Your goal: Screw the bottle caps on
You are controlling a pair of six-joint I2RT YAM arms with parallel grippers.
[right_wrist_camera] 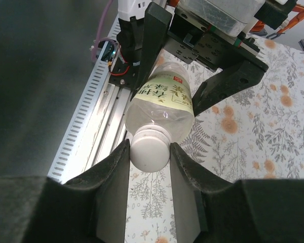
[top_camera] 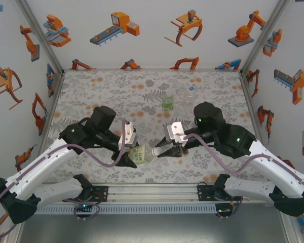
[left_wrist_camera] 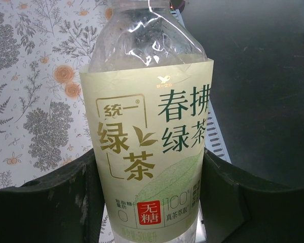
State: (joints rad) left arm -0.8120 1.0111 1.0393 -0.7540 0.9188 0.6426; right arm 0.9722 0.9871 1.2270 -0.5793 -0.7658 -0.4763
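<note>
At table centre, top view: the left end effector [top_camera: 132,156] clamps the pale-label bottle [top_camera: 141,154], which is held tilted above the table [top_camera: 101,91] with its neck pointing right at the right end effector [top_camera: 164,151].
Cap, top view: the white bottle cap [top_camera: 155,151] sits at that neck, between the two end effectors.
Far side, top view: the green-label bottle [top_camera: 167,103] and the clear bottle [top_camera: 190,95] stand upright near each other, the clear one close beside the right arm.
Left wrist view: dark fingers [left_wrist_camera: 55,202] press either side of the label [left_wrist_camera: 152,152], closed on the bottle's lower body.
Right wrist view: the right end effector's fingers [right_wrist_camera: 116,167] lie against both sides of the bottle cap [right_wrist_camera: 150,149], gripping it as far as this view shows.
Thread state: I cannot tell whether the cap is engaged or just resting on the mouth.
Risk, cross-threading: if the cap sits tilted on the neck, turning would likely jam it.
Risk, spin: the thin bottle may rotate or buckle in the left grip under torque.
Risk, slip: the smooth cap could pop out of the right grip and drop to the table.
</note>
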